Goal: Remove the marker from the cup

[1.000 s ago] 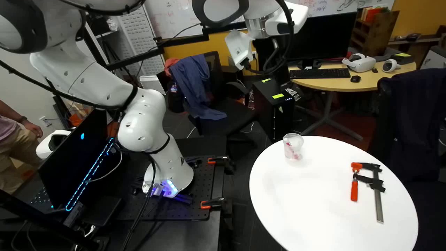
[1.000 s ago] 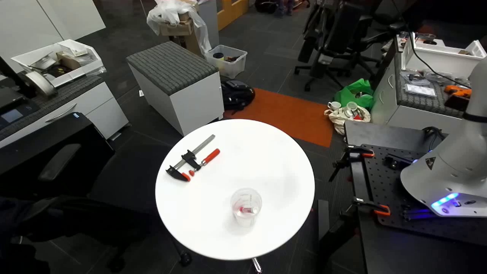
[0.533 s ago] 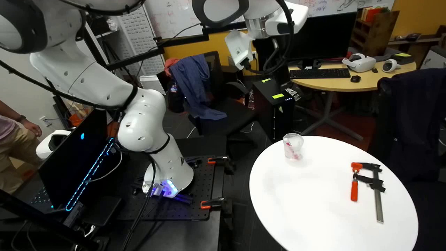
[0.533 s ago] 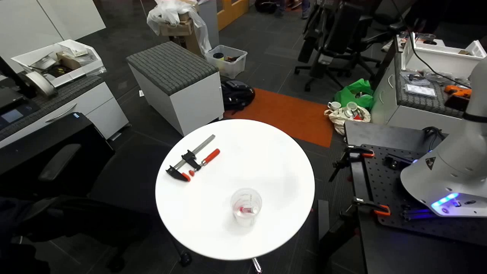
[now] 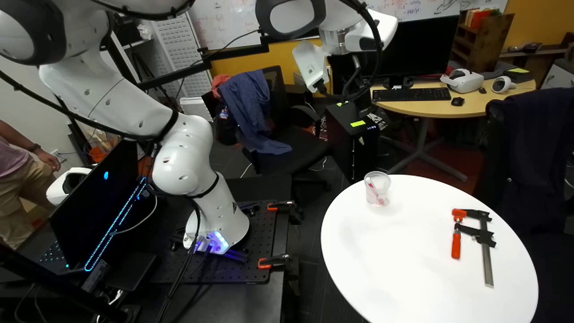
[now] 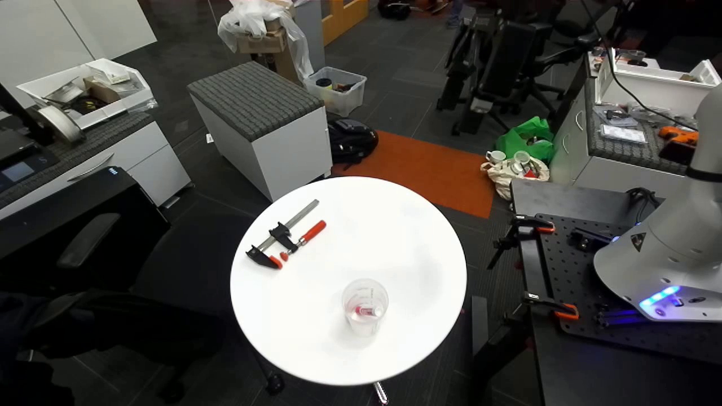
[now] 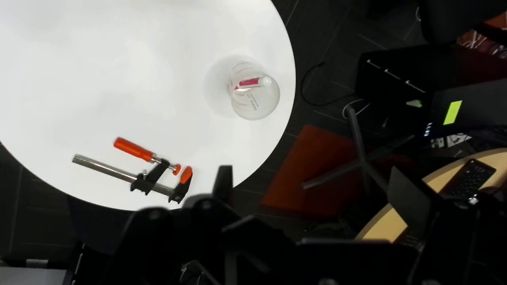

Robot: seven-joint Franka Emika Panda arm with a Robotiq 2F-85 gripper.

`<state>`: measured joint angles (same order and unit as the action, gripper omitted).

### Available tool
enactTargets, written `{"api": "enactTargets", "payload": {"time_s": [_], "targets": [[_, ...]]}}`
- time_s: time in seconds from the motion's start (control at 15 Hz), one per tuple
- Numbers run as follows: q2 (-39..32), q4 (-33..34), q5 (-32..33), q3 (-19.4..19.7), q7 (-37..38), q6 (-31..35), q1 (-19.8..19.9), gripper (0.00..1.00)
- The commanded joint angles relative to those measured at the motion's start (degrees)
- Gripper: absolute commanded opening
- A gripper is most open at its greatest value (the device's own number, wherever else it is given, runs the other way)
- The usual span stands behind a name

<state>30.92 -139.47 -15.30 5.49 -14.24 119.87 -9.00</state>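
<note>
The cup, small, translucent and whitish, stands upright on the round white table, near its edge. The marker, pink-red with a white end, leans inside the cup. In both exterior views the cup and the marker show the same way. My gripper is open, with its dark fingers wide apart and nothing between them. It is well above the table and apart from the cup. In an exterior view it is hard to make out against the dark background.
A red-and-black bar clamp lies on the table; it also shows in both exterior views. A black computer tower and a wooden desk stand beyond the table. An office chair stands close to the table.
The arm's upper links and wrist have shifted slightly right and down in an exterior view. The cup, marker and clamp have not moved. A person at the edge has shifted a little.
</note>
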Motion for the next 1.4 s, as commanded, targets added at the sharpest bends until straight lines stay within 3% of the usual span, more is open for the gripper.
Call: {"api": "enactTargets", "payload": {"time_s": [0.0,0.67,1.33], "targets": [[-3.71,0.54,-3.98,-0.79,-1.91,2.2,-1.03,1.0],[-17.66,1.18,-10.07,-5.98,2.51,15.66,-1.51,1.0],[-27.63,2.34,-7.46,-12.95,17.43,20.49,-1.26,1.0]]}}
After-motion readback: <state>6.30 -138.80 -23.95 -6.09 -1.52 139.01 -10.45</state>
